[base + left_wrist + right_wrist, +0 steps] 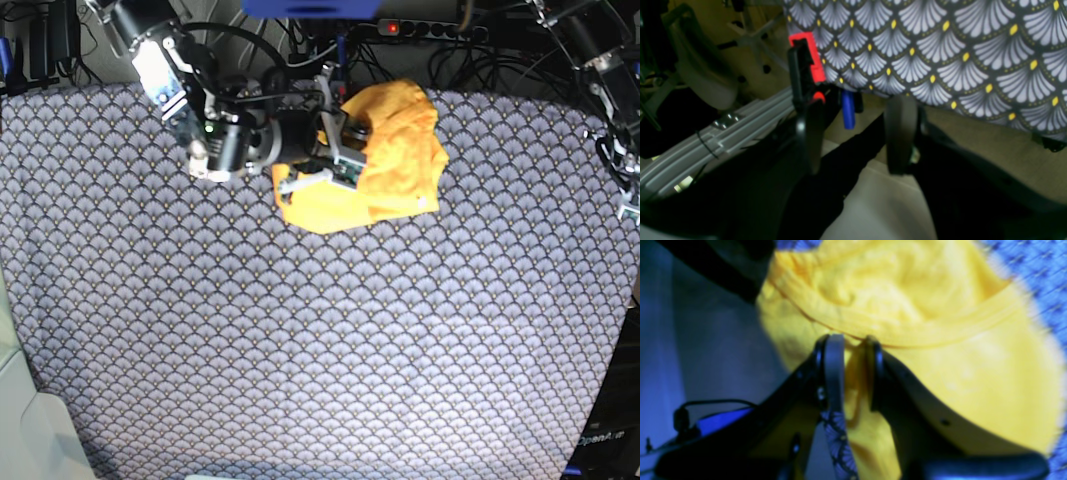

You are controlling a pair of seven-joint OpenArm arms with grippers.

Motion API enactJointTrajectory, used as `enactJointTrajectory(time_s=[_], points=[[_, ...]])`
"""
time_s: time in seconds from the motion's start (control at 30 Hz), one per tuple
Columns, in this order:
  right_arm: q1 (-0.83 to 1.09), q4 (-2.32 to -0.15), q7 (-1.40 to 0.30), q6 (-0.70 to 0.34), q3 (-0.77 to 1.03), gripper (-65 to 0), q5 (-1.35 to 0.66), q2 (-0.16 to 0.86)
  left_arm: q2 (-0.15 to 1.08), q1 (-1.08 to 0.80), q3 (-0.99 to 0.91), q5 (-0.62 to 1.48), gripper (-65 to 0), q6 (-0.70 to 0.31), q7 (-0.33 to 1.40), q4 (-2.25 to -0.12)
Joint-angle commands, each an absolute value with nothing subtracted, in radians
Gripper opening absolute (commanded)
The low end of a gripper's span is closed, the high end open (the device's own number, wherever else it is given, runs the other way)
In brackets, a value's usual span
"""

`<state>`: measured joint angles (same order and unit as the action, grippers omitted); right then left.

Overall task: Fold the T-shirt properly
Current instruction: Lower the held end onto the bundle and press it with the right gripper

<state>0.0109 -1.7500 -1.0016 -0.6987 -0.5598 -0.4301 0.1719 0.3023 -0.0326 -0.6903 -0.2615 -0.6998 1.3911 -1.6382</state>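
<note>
One arm working: our right gripper [853, 340] has its fingers [834, 366] pinched on the crumpled T-shirt [385, 160] at the table's [300, 350] far edge, left gripper [853, 133] gaping idle off-table, so we judge spreading it flat comes next.

T-shirt [395, 150]: plain yellow-orange, no print, soft cotton. Crumpled in loose heap, not spread flat, upper centre of base view, on patterned surface [300, 340] near its far edge. Upper right part bunched high; lower left corner stretches out flatter toward frame centre. In right wrist view ribbed collar band curves across frame middle, fabric wrinkled above it, smoother below. Fold of fabric pinched between right tool [853, 340] fingers.
</note>
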Motion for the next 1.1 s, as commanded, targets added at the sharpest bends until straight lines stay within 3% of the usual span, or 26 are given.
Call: enactJointTrajectory(time_s=[0.0, 0.17, 0.47, 0.83, 1.07], points=[[-0.002, -1.745, -0.966, -0.698, -0.556, -55.1, -0.449, 0.174, 0.325, -0.019, -0.696, -0.272, -35.9, -0.698, 1.396, -1.658], [-0.002, -1.719, -0.935, -0.698, -0.555, -55.1, -0.449, 0.200, 0.325, -0.015, -0.696, -0.272, -35.7, -0.698, 1.396, -1.658], [-0.027, -1.994, -1.029, -0.698, -0.555, -55.1, -0.466, 0.225, 0.340, 0.033, -0.696, -0.272, -35.7, -0.698, 1.396, -1.659], [-0.189, -1.834, -1.029, -0.698, -0.601, -55.1, -0.585, 0.087, 0.364, -0.008, -0.800, -0.363, -35.7, -0.698, 1.396, -1.650], [-0.222, -1.616, -0.897, -0.698, -0.654, -55.1, -0.582, 0.031, 0.366, -0.042, -0.860, -0.407, -35.7, -0.698, 1.396, -1.658]])
